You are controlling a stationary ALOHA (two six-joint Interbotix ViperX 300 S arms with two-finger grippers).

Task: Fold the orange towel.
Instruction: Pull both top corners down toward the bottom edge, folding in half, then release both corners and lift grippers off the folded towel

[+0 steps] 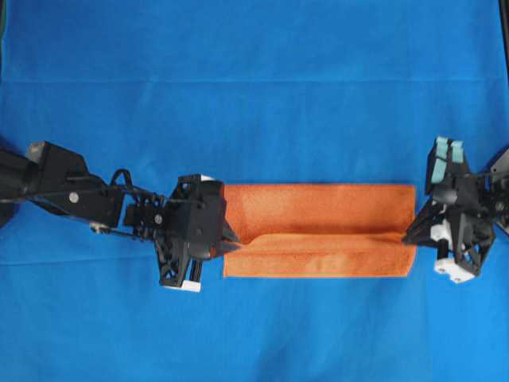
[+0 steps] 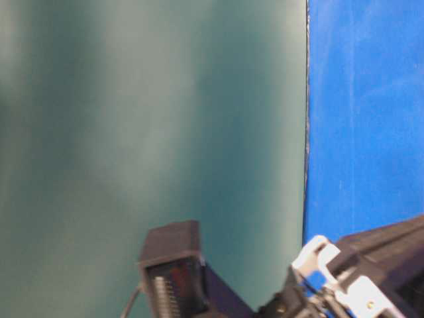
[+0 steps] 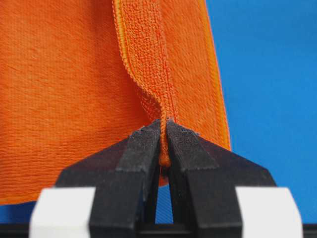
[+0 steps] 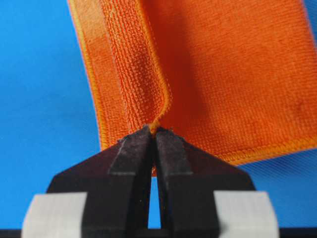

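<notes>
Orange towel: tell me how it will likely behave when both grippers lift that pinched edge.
The orange towel is probably floppy: it curls between the left gripper and the right gripper, so the middle would likely sag. It seems light, since thin pinches raise the hem. Its fuzzy weave probably grips the pads, so slipping looks unlikely.

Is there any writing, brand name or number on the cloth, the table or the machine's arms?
None can be read in any view.
Towel: plain orange, with no tag or print showing.
Blue table cover: plain.
Left gripper and right gripper, both pinching the towel's hem: bare black and white parts.
Dark box in the table-level view: faint reddish marks, too blurred to read.
</notes>
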